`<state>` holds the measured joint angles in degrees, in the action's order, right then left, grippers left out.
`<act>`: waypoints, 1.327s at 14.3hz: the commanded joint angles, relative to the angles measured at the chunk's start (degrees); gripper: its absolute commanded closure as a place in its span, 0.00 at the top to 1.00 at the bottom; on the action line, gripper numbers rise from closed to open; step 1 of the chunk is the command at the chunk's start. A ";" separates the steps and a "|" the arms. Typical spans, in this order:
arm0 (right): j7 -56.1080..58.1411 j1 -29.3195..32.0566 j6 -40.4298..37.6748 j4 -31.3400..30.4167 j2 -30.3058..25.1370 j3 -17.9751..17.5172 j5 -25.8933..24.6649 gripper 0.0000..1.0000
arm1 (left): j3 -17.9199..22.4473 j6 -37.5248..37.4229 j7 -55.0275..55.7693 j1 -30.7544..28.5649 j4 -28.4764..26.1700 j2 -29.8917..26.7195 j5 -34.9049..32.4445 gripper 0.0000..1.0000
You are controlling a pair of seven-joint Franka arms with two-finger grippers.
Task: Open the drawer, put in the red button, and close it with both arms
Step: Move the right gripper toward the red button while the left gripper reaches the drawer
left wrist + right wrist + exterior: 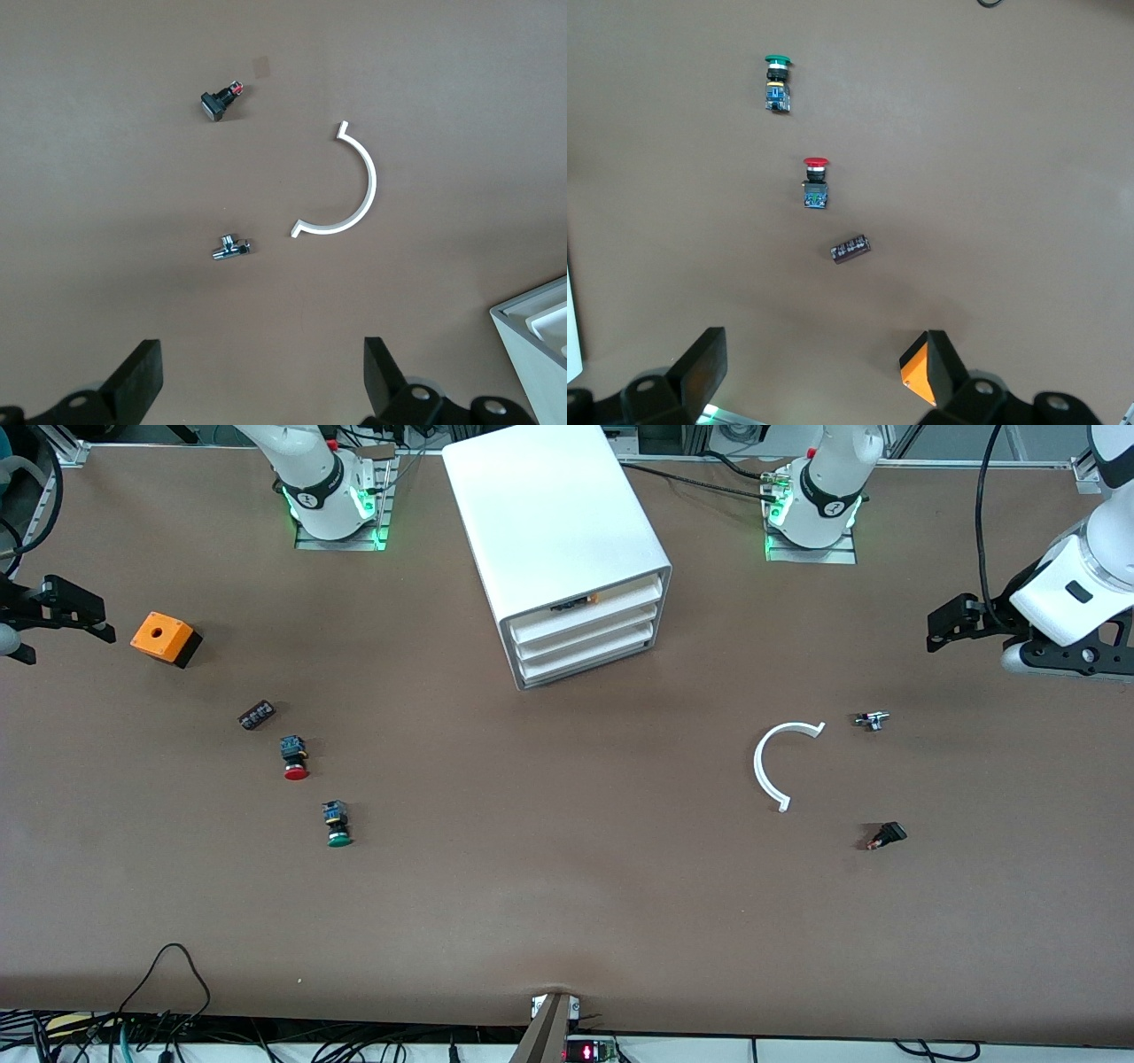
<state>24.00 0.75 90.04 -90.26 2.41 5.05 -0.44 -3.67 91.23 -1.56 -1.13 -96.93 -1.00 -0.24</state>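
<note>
Brown tabletop carries the boxy white plastic cabinet (567,549), all drawers closed. Small red-capped push button (294,758) lies toward the right arm's end, probably light and rigid; grasp its black body. Left gripper (262,376) and right gripper (824,372) hover wide open.

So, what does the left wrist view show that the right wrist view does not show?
Only the left wrist view shows the white curved piece, a small metal part, a small black part and a corner of the white cabinet. Only the right wrist view shows the red button, the green button, a small dark block and the orange box. Both show the brown table and their own open gripper, left gripper and right gripper.
</note>
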 commanded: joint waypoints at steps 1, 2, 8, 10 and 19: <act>0.79 0.39 -0.04 0.70 0.23 -0.21 0.53 1.00 | 0.15 -1.06 0.15 0.25 1.48 0.65 -0.46 1.00; 0.79 0.39 -0.04 0.70 0.23 -0.21 0.44 1.00 | 0.15 -1.06 0.15 0.17 1.48 0.65 -0.55 1.00; 0.70 0.39 0.13 0.79 0.32 -0.21 0.88 1.00 | 0.15 -1.06 0.07 0.25 1.48 0.65 -0.46 1.00; 0.70 0.48 0.13 0.70 0.41 -0.13 1.84 1.00 | 0.15 -1.06 -0.02 0.17 1.57 0.73 -0.55 1.00; 0.00 0.74 1.18 0.70 6.55 0.31 1.76 1.00 | -0.29 -16.59 -0.46 3.93 10.43 7.05 0.50 1.00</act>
<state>24.00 1.28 90.86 -90.31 7.35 5.56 0.36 -3.84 79.91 -1.62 0.60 -92.73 1.36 -0.18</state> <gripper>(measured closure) 0.000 0.000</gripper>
